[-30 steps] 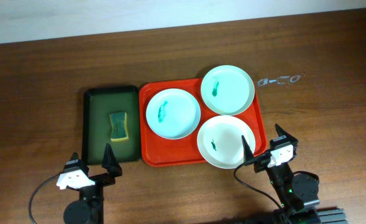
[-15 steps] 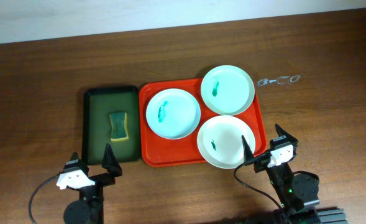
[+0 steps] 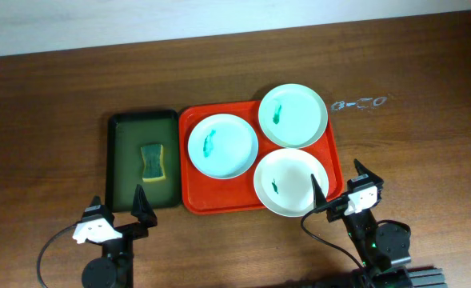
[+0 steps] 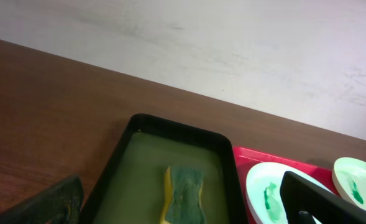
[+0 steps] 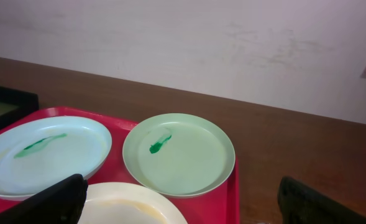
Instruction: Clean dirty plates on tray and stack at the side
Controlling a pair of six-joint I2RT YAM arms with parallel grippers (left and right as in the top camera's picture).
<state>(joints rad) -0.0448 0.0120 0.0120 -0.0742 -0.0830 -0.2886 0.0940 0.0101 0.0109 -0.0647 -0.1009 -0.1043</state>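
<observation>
No change over the last second: we haven't started cleaning.
Tray (image 3: 197,198) mid-table, dark green tray (image 3: 123,160) just beside it; all three smeared plates (image 3: 223,146) sit on the tray, sponge (image 3: 151,162) unused; left gripper (image 3: 117,200) and right gripper (image 3: 337,178) gape wide, empty.

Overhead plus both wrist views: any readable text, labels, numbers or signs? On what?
No readable text in any view.
Faint whitish marks on the brown wooden table, right of the red-orange plastic tray: too blurred to read; could be writing or glare.
The round white plates, dark green tray and yellow-green sponge: no print visible.
</observation>
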